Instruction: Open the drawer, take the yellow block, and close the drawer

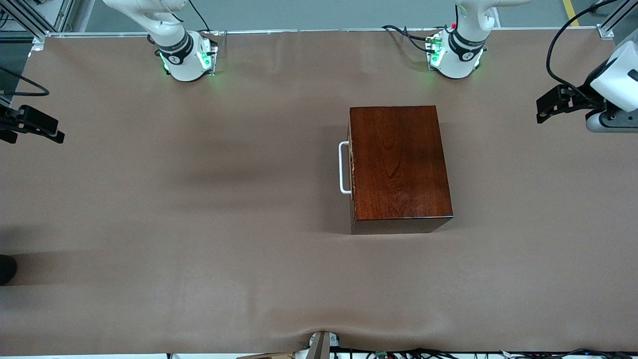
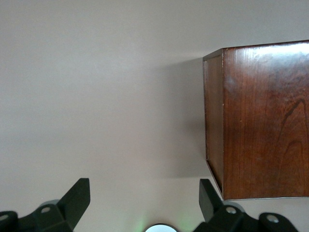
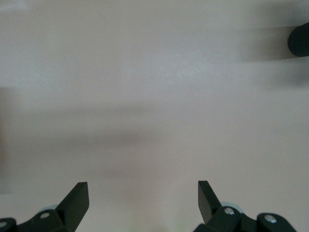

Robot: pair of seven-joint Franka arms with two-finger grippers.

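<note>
Box: I see the dark reddish-brown wooden box (image 1: 400, 167) standing on the table (image 1: 199, 224), toward the left arm's end and somewhat nearer the bases than the front camera.
Drawer: I read the drawer (image 1: 352, 167) as pushed fully in; only a thin pale strip of its front shows along the box face that looks toward the right arm's end.
Handle: the white U-shaped handle (image 1: 343, 167) sticks out from that face, with bare brown cover right in front of it.
Yellow block: I cannot see it in any view; with the drawer closed, nothing of its inside shows.
Left gripper: the left gripper (image 2: 145, 203) hangs over the table at the left arm's end, well apart from the box; its fingers (image 2: 77, 198) are spread wide with nothing between them. In its wrist view two top corners and two faces of the box show.
Right gripper: the right gripper (image 3: 143, 200) hangs over bare cover at the right arm's end, its jaws spread wide and holding nothing.
Edges: the box top has crisp straight edges, and its corner nearest the front camera casts a short shadow on the cover.
Open room: I have a broad stretch of bare table between the handle and the right arm's end, and a wide band between the box and the front edge.
Cover: a low wrinkle runs near the front edge.
</note>
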